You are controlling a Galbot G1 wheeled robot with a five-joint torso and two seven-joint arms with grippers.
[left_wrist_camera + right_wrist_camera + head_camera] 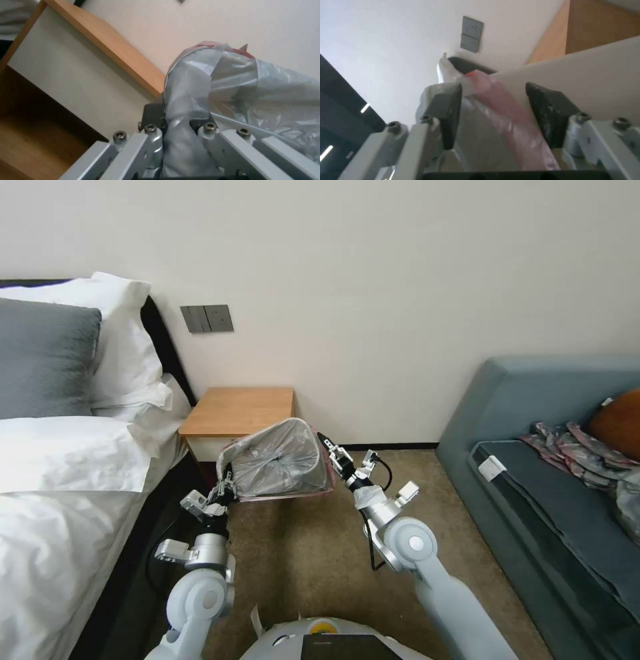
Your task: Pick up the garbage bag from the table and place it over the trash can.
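The trash can (293, 425), cream-white, is held tilted above the carpet in front of the table (240, 410), its mouth turned toward me. The garbage bag (280, 463), wrinkly grey film with a pinkish-red rim, lines the can's mouth. My left gripper (225, 488) is at the can's left rim; in the left wrist view this left gripper (176, 120) is shut on a fold of the garbage bag (233, 82), beside the table (110, 45). My right gripper (330, 450) is at the can's right rim. Close up, the right gripper (493, 112) stands open, and the bag's pink rim (500, 100) lies loose between its pads.
A bed (60, 473) with white pillows runs along the left, close to my left arm. A grey-blue sofa (547, 447) with crumpled plastic bags stands at the right. Brown carpet (313, 567) lies between them. A wall switch (207, 319) is above the table.
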